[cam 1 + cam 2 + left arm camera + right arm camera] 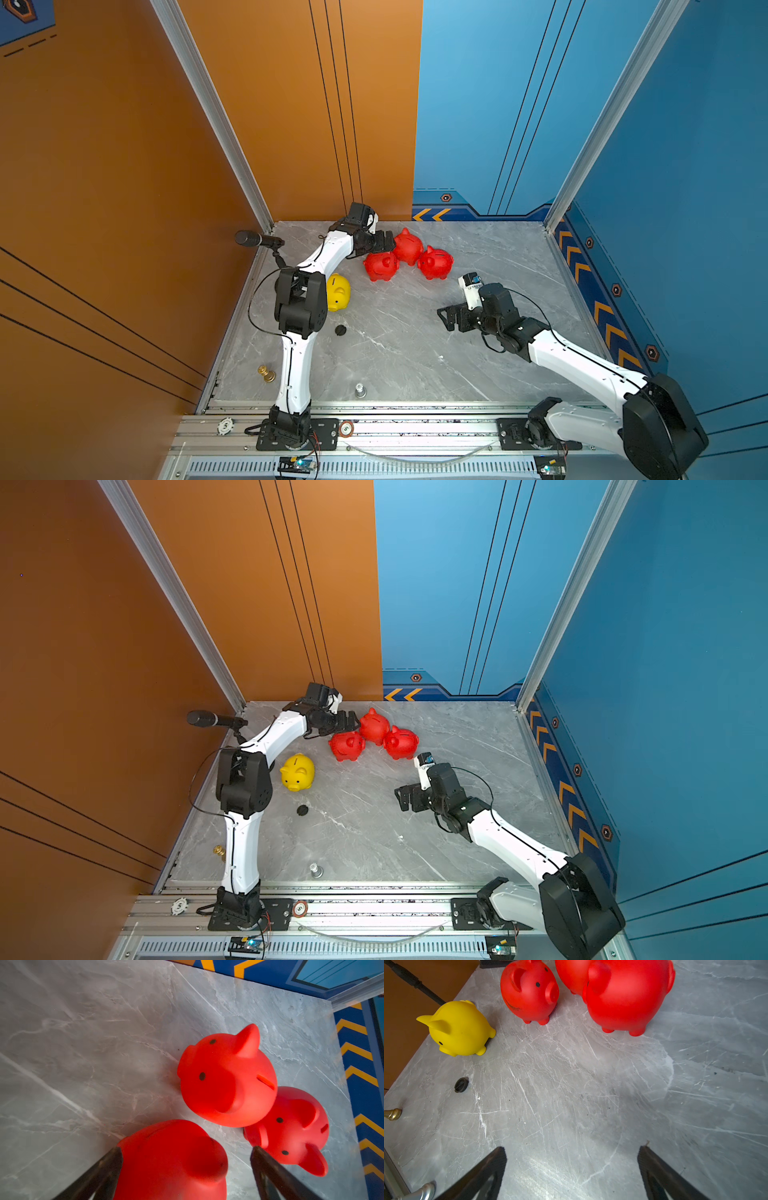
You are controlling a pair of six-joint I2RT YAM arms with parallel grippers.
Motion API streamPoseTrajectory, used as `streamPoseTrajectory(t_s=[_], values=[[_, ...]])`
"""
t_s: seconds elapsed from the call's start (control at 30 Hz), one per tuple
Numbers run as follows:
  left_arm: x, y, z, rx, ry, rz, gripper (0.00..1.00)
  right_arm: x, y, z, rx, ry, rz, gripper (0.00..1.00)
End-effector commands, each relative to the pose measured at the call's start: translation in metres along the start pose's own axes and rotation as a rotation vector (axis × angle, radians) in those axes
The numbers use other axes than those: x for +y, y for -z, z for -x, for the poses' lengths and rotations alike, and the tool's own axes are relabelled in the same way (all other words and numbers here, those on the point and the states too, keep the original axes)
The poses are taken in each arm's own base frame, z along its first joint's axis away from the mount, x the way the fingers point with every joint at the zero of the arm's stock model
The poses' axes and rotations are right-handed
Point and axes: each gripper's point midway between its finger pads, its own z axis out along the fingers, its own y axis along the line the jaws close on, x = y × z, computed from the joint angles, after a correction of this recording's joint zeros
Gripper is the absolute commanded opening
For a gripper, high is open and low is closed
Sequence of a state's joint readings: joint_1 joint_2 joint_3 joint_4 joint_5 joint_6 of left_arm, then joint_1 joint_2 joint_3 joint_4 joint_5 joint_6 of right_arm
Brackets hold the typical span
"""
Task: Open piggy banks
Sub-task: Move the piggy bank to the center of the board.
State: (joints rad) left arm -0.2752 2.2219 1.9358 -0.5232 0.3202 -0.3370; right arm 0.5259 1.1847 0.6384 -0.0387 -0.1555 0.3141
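Along the near rail [415,430], by the left arm's base, a white chip [225,426] shows what looks like a 5. An orange-rimmed chip [345,429] to its right carries a similar mark. No other writing can be read.

Three red piggy banks stand bunched at the far middle of the grey marble table [415,357]: the left red piggy bank [381,266], the far red piggy bank [408,246] and the right red piggy bank [435,262]. Each is glossy, with black dot eyes, pointed ears, a round snout, stubby feet and a coin slot on its back. The left one has dark scuffs on its side in the right wrist view. The yellow piggy bank [297,772] stands alone on the left, beside the left arm's elbow, snout toward the near edge. A black round plug [340,330] lies just near of it.

The left pincer [386,243] is spread wide, its fingers [112,1159] straddling the left red piggy bank's back without pinching it. The right pincer [446,318] is spread wide over bare table, well apart from the banks.
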Motion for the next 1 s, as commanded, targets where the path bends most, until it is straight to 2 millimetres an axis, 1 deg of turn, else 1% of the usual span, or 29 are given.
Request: streamPoseTrajectory(t_s=[0.0, 0.23, 0.3, 0.37, 0.43, 0.47, 0.57, 0.6, 0.67, 0.73, 0.8, 0.87, 0.97], values=[[-0.036, 0.002, -0.023, 0.069, -0.044, -0.109, 0.98, -0.004, 0.005, -0.006, 0.02, -0.009, 0.0, 1.0], [-0.086, 0.015, -0.08, 0.163, -0.137, -0.188, 0.98, -0.003, 0.014, 0.005, -0.015, -0.01, 0.004, 1.0], [-0.106, 0.019, -0.097, 0.181, -0.163, -0.224, 0.98, -0.006, 0.018, 0.01, -0.024, -0.02, -0.022, 1.0], [-0.125, 0.024, -0.112, 0.192, -0.19, -0.263, 0.98, -0.017, 0.024, 0.014, -0.039, -0.044, -0.085, 1.0], [-0.143, 0.029, -0.122, 0.196, -0.212, -0.31, 0.98, -0.035, 0.029, 0.015, -0.045, -0.098, -0.175, 1.0], [-0.152, 0.032, -0.126, 0.197, -0.22, -0.334, 0.98, -0.043, 0.031, 0.014, -0.041, -0.126, -0.204, 1.0], [-0.172, 0.045, -0.129, 0.184, -0.242, -0.384, 0.98, -0.058, 0.03, 0.009, -0.013, -0.176, -0.249, 1.0], [-0.176, 0.05, -0.127, 0.173, -0.246, -0.392, 0.98, -0.062, 0.029, 0.008, -0.007, -0.182, -0.262, 1.0], [-0.176, 0.06, -0.123, 0.143, -0.246, -0.384, 0.98, -0.065, 0.026, 0.008, 0.0, -0.179, -0.272, 1.0], [-0.173, 0.073, -0.116, 0.103, -0.241, -0.364, 0.98, -0.066, 0.019, 0.009, 0.018, -0.168, -0.263, 1.0], [-0.171, 0.087, -0.115, 0.076, -0.236, -0.353, 0.98, -0.066, 0.009, 0.012, 0.05, -0.159, -0.252, 1.0], [-0.164, 0.097, -0.119, 0.059, -0.234, -0.322, 0.98, -0.067, -0.005, 0.015, 0.081, -0.148, -0.248, 1.0], [-0.146, 0.113, -0.133, 0.038, -0.228, -0.269, 0.98, -0.07, -0.029, 0.027, 0.114, -0.144, -0.247, 1.0]])
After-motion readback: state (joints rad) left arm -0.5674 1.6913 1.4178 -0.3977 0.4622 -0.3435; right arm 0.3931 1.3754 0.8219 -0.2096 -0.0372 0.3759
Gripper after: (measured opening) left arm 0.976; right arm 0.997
